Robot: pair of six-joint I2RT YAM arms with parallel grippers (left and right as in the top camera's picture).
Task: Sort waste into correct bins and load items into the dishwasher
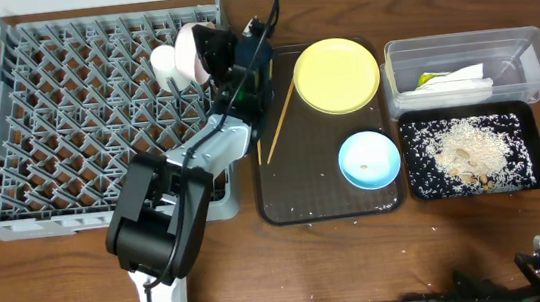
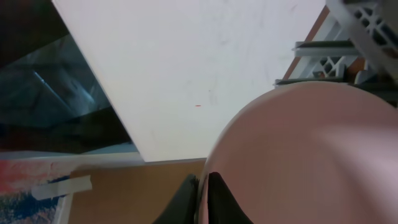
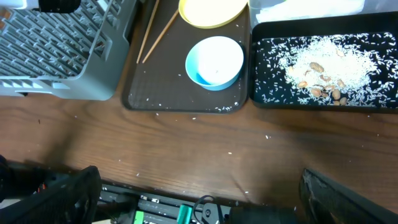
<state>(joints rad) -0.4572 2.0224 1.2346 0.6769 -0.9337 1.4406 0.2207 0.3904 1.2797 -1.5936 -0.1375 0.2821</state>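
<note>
Status, near to far. My right end effector (image 3: 199, 177) hangs over the near edge of the tabletop (image 3: 186, 143), fingers spread wide, nothing between them. Loose rice crumbs (image 3: 230, 152) are scattered on the wood just ahead of it.

Next is the brown serving tray (image 1: 313, 182). Light blue bowl (image 1: 369, 158) sits upright at its near right, mouth up. Black tray (image 1: 416, 156) is just right of the brown one, long axis left-right, holding rice and nut-like bits.

Chopsticks (image 1: 280, 120) lie side by side along the brown tray's left side. Their long axis runs near-left to far-right, far tips toward the yellow plate (image 1: 336, 74). The plate lies flat at the tray's far right.

Clear tub (image 1: 531, 48) is behind the black tray on the same left-right axis, with the crumpled napkin (image 1: 456, 79) and its yellow-green scrap inside.

Farthest: my left end effector (image 2: 202, 186) is clamped on the rim of the light pink bowl (image 2: 311, 155). The bowl is tipped on edge over the far right corner of the grey rack (image 1: 57, 133). Can't tell which way its mouth faces. Small white cup (image 1: 162, 62) is just left of it.
</note>
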